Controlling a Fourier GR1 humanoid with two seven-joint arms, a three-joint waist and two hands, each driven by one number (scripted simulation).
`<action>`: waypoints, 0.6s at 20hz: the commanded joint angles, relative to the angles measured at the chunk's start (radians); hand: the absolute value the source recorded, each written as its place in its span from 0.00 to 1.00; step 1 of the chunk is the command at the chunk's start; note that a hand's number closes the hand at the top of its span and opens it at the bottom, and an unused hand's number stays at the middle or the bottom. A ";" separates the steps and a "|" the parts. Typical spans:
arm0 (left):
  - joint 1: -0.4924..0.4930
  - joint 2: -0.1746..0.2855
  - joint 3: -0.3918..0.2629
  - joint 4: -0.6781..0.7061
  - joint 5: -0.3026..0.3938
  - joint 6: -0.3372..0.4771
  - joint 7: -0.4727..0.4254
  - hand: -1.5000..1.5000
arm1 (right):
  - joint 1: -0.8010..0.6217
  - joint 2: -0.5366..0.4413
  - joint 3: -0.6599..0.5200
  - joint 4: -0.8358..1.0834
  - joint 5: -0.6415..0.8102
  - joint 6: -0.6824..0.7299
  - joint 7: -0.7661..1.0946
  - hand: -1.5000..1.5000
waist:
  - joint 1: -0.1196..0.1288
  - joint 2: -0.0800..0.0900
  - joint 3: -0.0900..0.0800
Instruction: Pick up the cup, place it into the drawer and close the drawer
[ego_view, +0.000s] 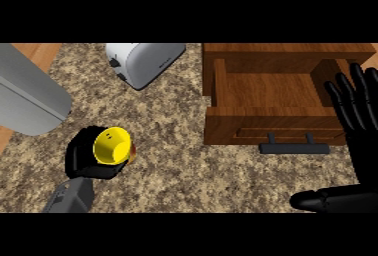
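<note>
A yellow cup (111, 145) is held at the lower left, its open mouth facing up toward me. My left hand (87, 159) is curled round it from below and behind, hiding its lower part. A wooden drawer (269, 91) stands pulled open at the upper right, its inside bare, with a dark bar handle (294, 148) on its front. My right hand (360, 117) rests at the right edge, fingers straight and pointing up beside the drawer's right side, its thumb low at the bottom right.
A silver toaster (142, 62) lies at the top centre, left of the drawer. A large grey rounded object (28, 97) fills the upper left. The speckled granite counter (192, 175) stretches between cup and drawer.
</note>
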 joint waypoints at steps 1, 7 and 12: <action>-0.004 -0.016 -0.030 -0.148 0.015 -0.019 0.037 1.00 | 0.048 0.033 0.060 -0.026 0.055 -0.015 -0.004 0.00 | 0.000 -0.001 0.001; 0.100 -0.060 -0.136 -0.523 0.027 0.039 0.277 1.00 | 0.082 0.033 0.042 -0.049 0.034 -0.009 -0.002 0.00 | 0.007 -0.005 0.001; -0.027 -0.115 -0.168 -0.634 0.043 0.157 0.471 1.00 | -0.030 0.004 -0.002 0.055 0.013 0.002 -0.020 0.00 | 0.001 0.001 0.001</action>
